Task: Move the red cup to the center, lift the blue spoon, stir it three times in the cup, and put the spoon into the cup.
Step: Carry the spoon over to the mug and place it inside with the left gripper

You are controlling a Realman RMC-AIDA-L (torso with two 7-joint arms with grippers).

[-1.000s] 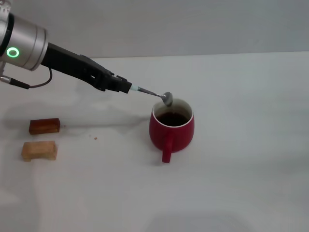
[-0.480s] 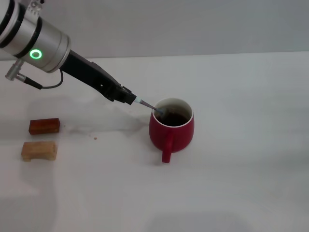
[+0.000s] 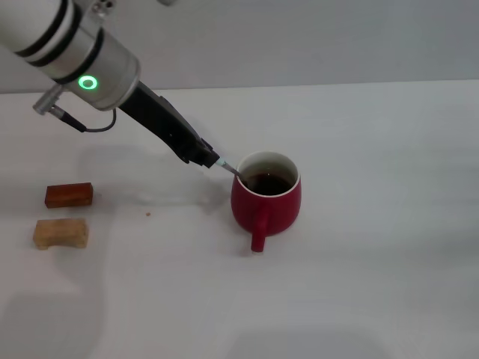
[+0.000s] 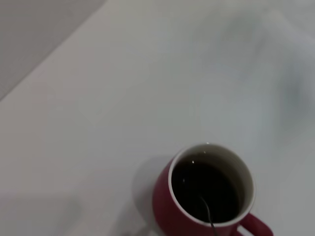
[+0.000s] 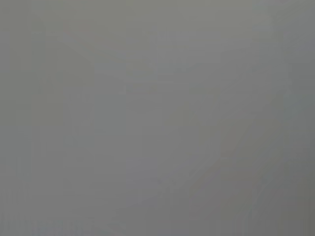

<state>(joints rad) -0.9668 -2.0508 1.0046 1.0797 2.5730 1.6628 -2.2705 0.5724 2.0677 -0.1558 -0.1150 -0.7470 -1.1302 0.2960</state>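
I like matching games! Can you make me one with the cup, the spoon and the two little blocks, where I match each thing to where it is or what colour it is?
Things:
1. red cup
2. blue spoon
3. darker block
4. lighter block

Descriptions:
A. tan, the one nearer the robot
B. held by the left gripper, its tip down in the dark drink
C. reddish brown, just behind the tan one
D. stands mid-table with its handle towards the robot

Right pairs: 1-D, 2-B, 3-C, 4-A
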